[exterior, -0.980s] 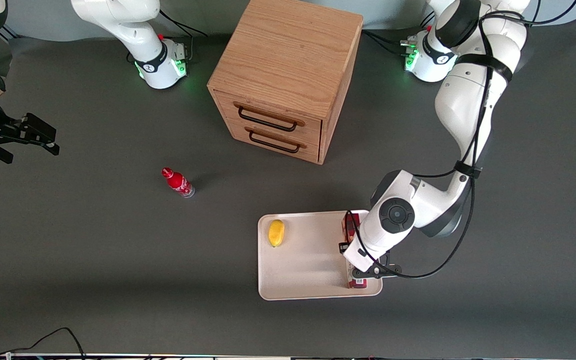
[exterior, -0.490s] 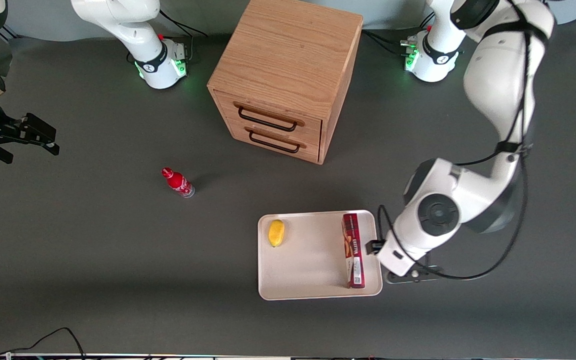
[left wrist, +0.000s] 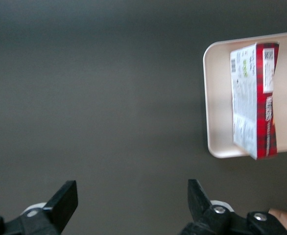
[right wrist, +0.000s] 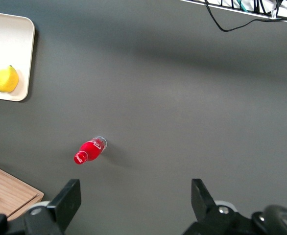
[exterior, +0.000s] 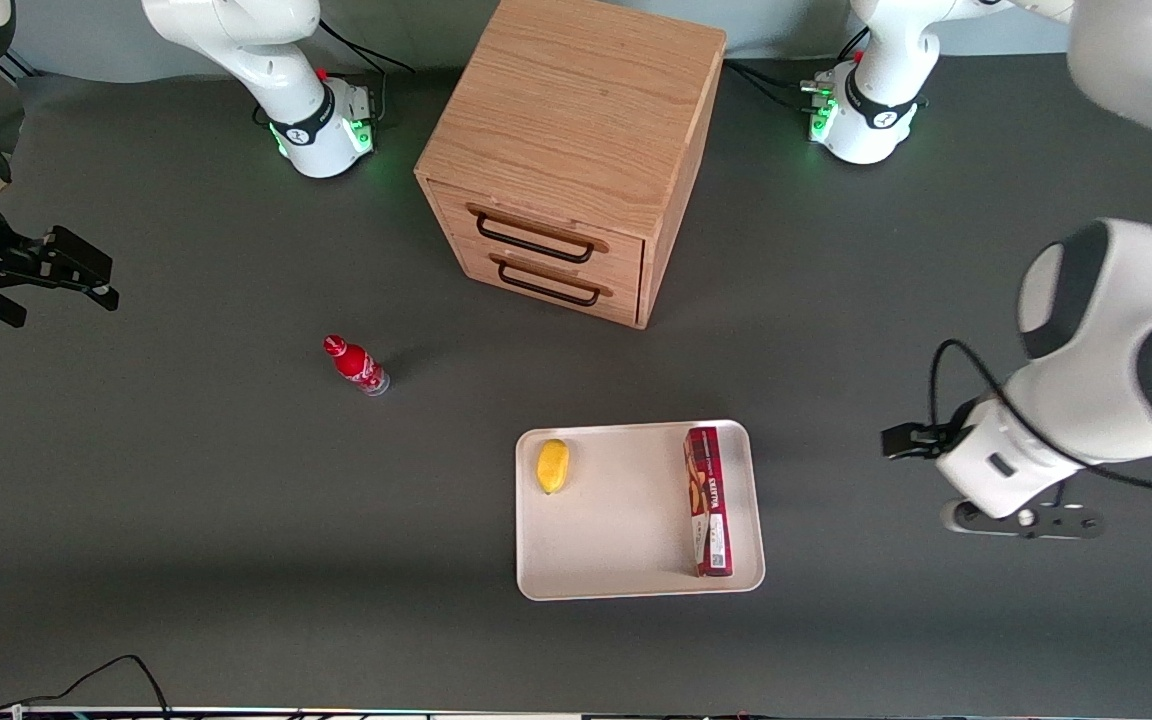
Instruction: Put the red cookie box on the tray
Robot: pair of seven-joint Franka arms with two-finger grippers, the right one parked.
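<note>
Since a second ago the left arm has pulled off the tray and swung out toward its own end of the table — gripper (left wrist: 132,205) now hangs over bare dark tabletop, well apart from the tray (exterior: 626,585). A second back it was right over the red cookie box (exterior: 707,500); half a second back it was just past the tray's edge. Box has not shifted between the last two front shots.

Gripper state: fingers (left wrist: 64,201) spread wide apart, nothing between them, touching nothing — only grey table (left wrist: 94,98) shows in the gap. In the front view one black finger tip shows at the left side of the wrist (exterior: 1006,470).

Red cookie box sits on the tray, lying along the tray's edge on the working arm's side, long axis running toward the front camera. It rests on a narrow side, tartan face and white label visible. Wrist view shows one end reaching close to the tray's corner; cannot tell if it touches the rim.

Also on the tray: a yellow lemon (exterior: 552,466), near the corner at the parked arm's side, well apart from the box. Off the tray: a small red bottle (exterior: 355,364) lying on the table toward the parked arm's end, and a wooden two-drawer cabinet (exterior: 576,140) farther from the front camera than the tray, both drawers closed.
</note>
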